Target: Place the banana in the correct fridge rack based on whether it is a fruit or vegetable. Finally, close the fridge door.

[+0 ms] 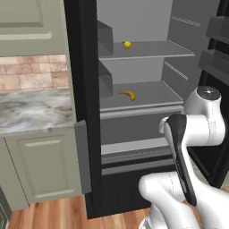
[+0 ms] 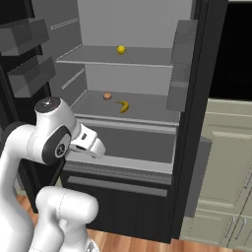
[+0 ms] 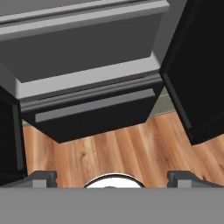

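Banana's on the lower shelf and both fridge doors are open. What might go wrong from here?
The banana lies on the fridge rack while a round yellow fruit sits on the shelf above; if that one is the fruit rack, placement may be wrong. The doors' bins jut out, so the arm may clip them.

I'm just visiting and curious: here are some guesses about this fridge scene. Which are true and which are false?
1. The banana lies on the fridge rack, the lower shelf. True.
2. The robot is holding the banana. False: it lies on the shelf, with nothing touching it, and the jaws, seen in the hand view, are apart with nothing between them.
3. A small round yellow fruit sits on the upper shelf. True.
4. The fridge door is shut. False: the fridge stands open, and its inside shows in both base views.
5. A small brownish item lies near the banana on the same shelf. True.
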{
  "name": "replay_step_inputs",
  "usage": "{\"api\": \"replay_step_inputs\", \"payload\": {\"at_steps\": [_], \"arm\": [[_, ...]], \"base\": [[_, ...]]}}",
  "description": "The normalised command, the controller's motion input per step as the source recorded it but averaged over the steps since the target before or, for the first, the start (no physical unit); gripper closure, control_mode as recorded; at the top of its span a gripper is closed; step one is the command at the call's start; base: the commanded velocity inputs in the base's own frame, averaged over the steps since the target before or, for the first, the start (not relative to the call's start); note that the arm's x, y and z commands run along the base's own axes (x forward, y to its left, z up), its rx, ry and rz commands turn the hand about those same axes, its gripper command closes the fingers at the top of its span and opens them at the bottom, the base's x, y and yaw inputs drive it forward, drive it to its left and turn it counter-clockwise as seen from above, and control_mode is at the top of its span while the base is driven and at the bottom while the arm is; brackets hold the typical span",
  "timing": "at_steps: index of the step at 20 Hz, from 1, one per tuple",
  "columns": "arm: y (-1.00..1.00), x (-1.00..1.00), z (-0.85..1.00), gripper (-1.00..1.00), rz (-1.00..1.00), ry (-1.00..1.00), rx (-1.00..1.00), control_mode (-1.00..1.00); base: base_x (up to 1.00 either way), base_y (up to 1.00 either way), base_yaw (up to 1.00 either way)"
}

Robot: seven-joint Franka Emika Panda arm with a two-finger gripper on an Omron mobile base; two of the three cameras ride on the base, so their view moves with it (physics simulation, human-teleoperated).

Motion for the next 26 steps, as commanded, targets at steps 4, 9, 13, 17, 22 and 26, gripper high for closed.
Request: {"api": "replay_step_inputs", "payload": {"at_steps": [4,9,13,17,22,26], "arm": [[0.0,-0.01,0.0,-1.0,0.0,0.0,0.0,-1.0],[0.18,-0.83,0.12,-1.0,0.06,-0.25,-0.02,-1.0],[0.63,-0.92,0.34,-1.0,0.15,-0.44,-0.11,-1.0],[1.0,-0.78,0.3,-1.0,0.04,-0.47,-0.18,-1.0],[1.0,-0.67,0.02,-1.0,-0.01,-0.38,-0.07,-1.0],[1.0,-0.67,0.0,-1.0,-0.04,-0.32,-0.07,-1.0]], "base": [[0.0,0.0,0.0],[0.0,0.0,0.0],[0.0,0.0,0.0],[0.0,0.0,0.0],[0.0,0.0,0.0],[0.0,0.0,0.0]]}}
